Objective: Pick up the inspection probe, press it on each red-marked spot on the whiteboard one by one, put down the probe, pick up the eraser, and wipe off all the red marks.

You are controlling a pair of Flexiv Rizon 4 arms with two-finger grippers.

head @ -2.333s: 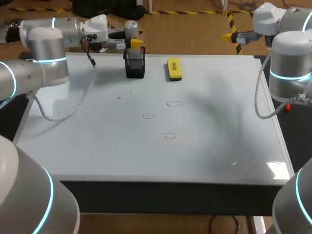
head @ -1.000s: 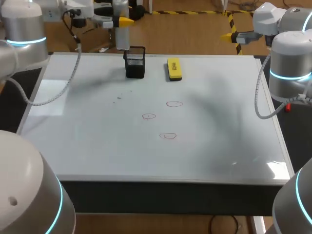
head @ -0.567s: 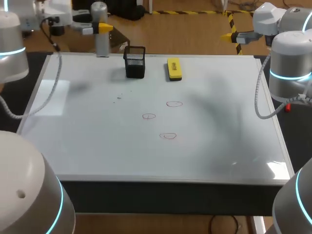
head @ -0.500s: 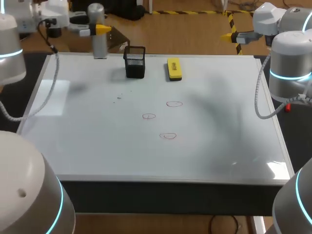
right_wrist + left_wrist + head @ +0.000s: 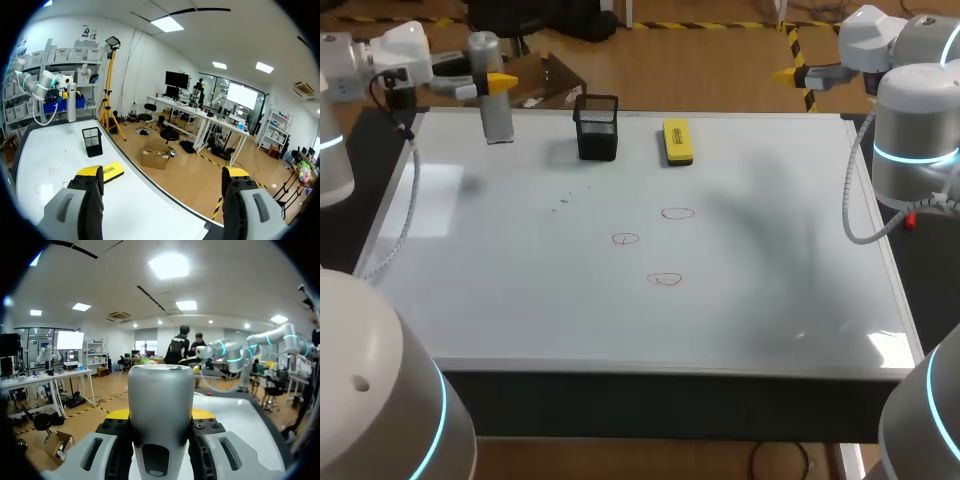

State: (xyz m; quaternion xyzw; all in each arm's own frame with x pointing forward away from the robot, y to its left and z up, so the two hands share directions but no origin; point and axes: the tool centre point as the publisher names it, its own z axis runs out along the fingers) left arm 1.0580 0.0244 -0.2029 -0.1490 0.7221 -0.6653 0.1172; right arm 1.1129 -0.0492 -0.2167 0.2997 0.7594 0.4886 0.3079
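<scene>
The grey cylindrical probe (image 5: 497, 115) hangs upright over the whiteboard's (image 5: 520, 300) far left corner, with my left gripper (image 5: 490, 82) shut on its upper part. In the left wrist view the probe (image 5: 160, 390) fills the gap between the fingers of that gripper (image 5: 160, 415). Three red circles (image 5: 677, 213) (image 5: 626, 238) (image 5: 665, 279) are drawn mid-board. The yellow eraser (image 5: 677, 140) lies at the far edge. My right gripper (image 5: 788, 72) is off the far right corner, and its wrist view shows this gripper (image 5: 162, 172) open and holding nothing, with the eraser (image 5: 112, 171) ahead of it.
A black mesh holder (image 5: 597, 128) stands at the far edge between the probe and the eraser, also seen as the holder (image 5: 92, 141) from the right wrist. A grey cable (image 5: 405, 215) hangs from my left arm over the board's left side.
My left arm has carried the probe leftward and slightly higher, from above the black holder to the board's far left corner. The right arm has not moved.
</scene>
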